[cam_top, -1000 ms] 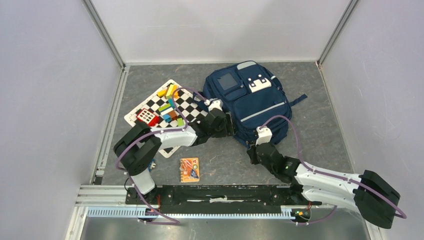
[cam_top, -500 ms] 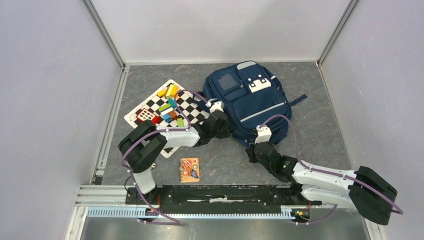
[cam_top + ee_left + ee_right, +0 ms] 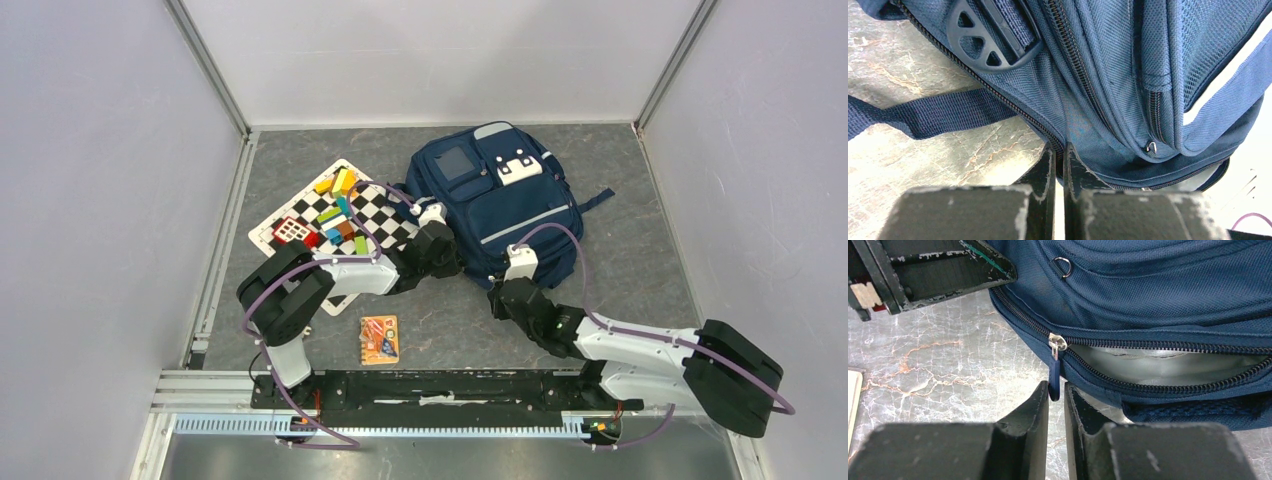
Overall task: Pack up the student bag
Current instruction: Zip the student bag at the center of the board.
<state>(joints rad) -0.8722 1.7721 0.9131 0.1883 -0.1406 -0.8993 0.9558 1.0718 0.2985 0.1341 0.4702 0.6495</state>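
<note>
Left wrist — left fingers (image 3: 1044, 172) pinch student bag (image 3: 1108, 75) | right fingers (image 3: 1034, 412) parted round zip pull (image 3: 1054, 377)

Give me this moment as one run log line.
left hand: shut on student bag edge | right hand: slightly open around zip pull | zip: partly open, grey lining showing

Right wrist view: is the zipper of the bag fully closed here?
No, the student bag zipper gapes open, with pale grey lining showing between its two rows of teeth.
</note>
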